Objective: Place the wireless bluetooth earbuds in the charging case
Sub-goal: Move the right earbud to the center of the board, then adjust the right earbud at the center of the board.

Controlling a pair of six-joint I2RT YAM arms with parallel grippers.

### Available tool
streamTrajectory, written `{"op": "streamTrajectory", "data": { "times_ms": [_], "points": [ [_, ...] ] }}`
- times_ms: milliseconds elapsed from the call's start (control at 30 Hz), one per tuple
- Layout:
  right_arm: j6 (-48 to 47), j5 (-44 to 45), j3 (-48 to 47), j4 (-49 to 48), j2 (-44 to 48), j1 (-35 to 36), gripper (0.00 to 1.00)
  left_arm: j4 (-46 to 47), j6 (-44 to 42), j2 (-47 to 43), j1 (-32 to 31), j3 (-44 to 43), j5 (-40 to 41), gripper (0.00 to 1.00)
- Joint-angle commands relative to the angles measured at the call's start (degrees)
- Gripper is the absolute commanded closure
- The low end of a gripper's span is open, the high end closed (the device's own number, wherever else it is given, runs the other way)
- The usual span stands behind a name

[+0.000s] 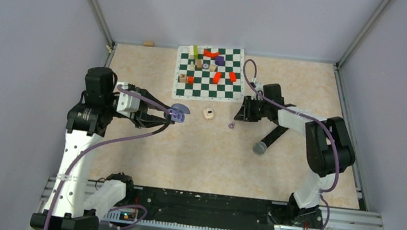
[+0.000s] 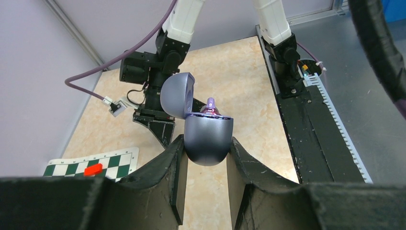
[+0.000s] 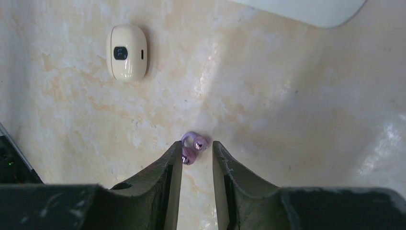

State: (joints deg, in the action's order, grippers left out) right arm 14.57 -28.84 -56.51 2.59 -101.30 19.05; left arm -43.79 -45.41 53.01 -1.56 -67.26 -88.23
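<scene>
Between the fingers of left gripper (image 2: 206, 149), pinched by its lower shell: charging case (image 2: 208, 133), lid (image 2: 177, 93) swung open, one purple earbud (image 2: 210, 106) standing inside. Just at the tips of right gripper (image 3: 197, 152), fingers parted narrowly, not pressed together: second earbud (image 3: 199, 143), lying on the table (image 3: 297, 105).

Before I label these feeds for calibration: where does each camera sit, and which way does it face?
Top external: above and behind the bases, looking down on the table; left arm and right arm both show.
Left wrist: looks along the left gripper, shut on the open charging case, across the table to the right arm.
Right wrist: looks down past the right gripper, open, at an earbud on the table.
Shared: top external and right wrist both show that earbud and the cream device.
</scene>
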Motion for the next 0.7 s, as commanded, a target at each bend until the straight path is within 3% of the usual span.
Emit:
{"op": "streamTrajectory", "data": {
  "times_ms": [0, 233, 667],
  "points": [
    [-1.35, -0.39, -7.63, -0.93, -4.52, 0.11, 0.72, 0.37, -1.04, 0.07, 0.4, 0.15, -7.6, 1.0],
    [-5.97, 6.08, -12.51, 3.8, -9.28, 1.08, 0.81, 0.37, -1.31, -0.1, 0.41, 0.45, -7.59, 1.0],
    [-11.68, 6.39, -9.19, 8.51, -6.69, 3.61, 0.87, 0.2, -1.6, -0.15, 0.41, 0.77, -7.79, 1.0]
  ]
}}
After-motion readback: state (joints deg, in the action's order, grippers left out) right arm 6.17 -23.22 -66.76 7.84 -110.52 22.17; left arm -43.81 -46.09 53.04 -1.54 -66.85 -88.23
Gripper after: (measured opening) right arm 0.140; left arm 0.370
